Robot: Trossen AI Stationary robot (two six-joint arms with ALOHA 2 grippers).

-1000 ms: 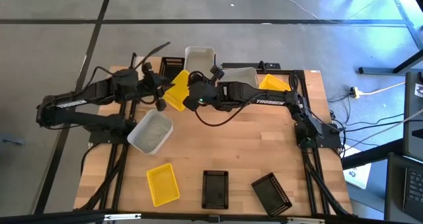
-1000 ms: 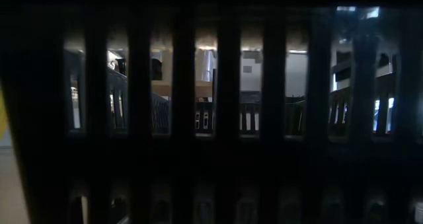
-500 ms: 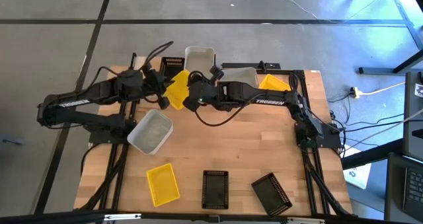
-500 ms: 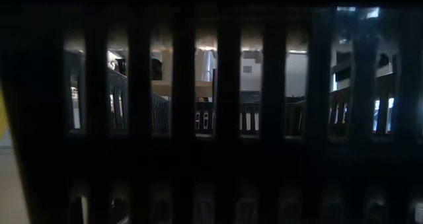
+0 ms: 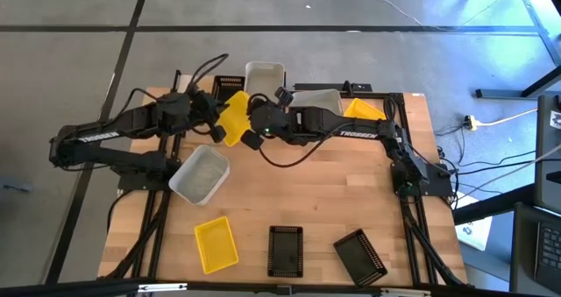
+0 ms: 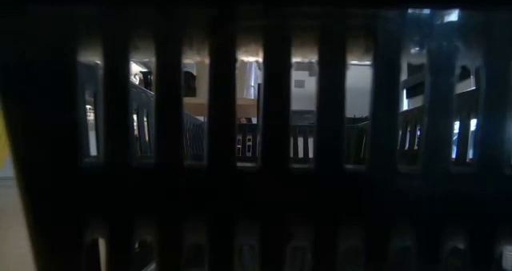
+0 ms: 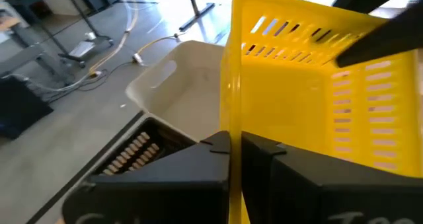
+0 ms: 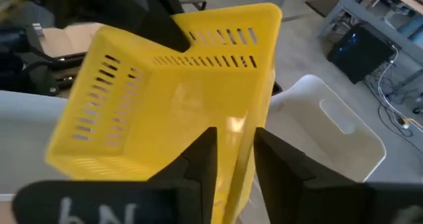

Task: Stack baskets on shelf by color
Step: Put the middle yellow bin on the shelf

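The left claw [image 5: 213,122], reaching in from the left side of the worktop [image 5: 298,201], is clamped on one wall of a yellow basket [image 5: 234,117] held tilted in the air near the back edge; the left wrist view shows both fingers pressed together on that wall. The basket hangs between the two claws, touching each, with its long axis running roughly from front to back of the worktop. Just beyond it sits a white basket [image 5: 265,74] at the back edge, with a black basket [image 5: 229,85] beside it. The right claw [image 5: 254,120] meets the opposite wall of the same yellow basket; the right wrist view shows its fingers straddling the wall with a visible gap, so they stand apart and no longer grip. The load therefore appears to rest on the left arm alone. The shelf [image 5: 390,148] lies to the right, carrying a translucent basket [image 5: 321,100] and a second yellow basket [image 5: 362,109]. Judged from this layout, the held basket need not travel rightward, past the right arm, to reach a colour match
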